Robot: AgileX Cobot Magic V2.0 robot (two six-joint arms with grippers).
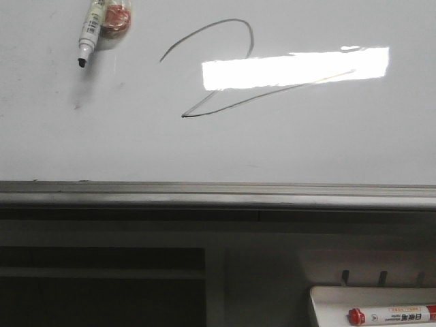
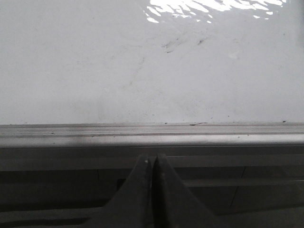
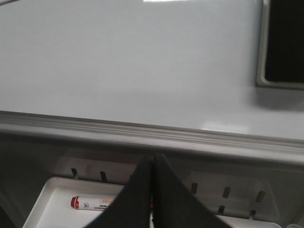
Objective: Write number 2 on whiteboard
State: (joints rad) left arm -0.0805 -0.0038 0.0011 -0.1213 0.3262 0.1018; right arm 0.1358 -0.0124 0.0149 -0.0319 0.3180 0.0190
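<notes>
Number 2: drawn complete, mid-upper whiteboard. Uncapped marker lying on board, upper left. Left gripper, right gripper: fingers pressed together, empty, below rail. Writing judged done.

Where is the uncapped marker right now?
In the front view, the uncapped marker lies on the whiteboard at upper left, tip down, beside a red cap and left of the number 2.
</notes>
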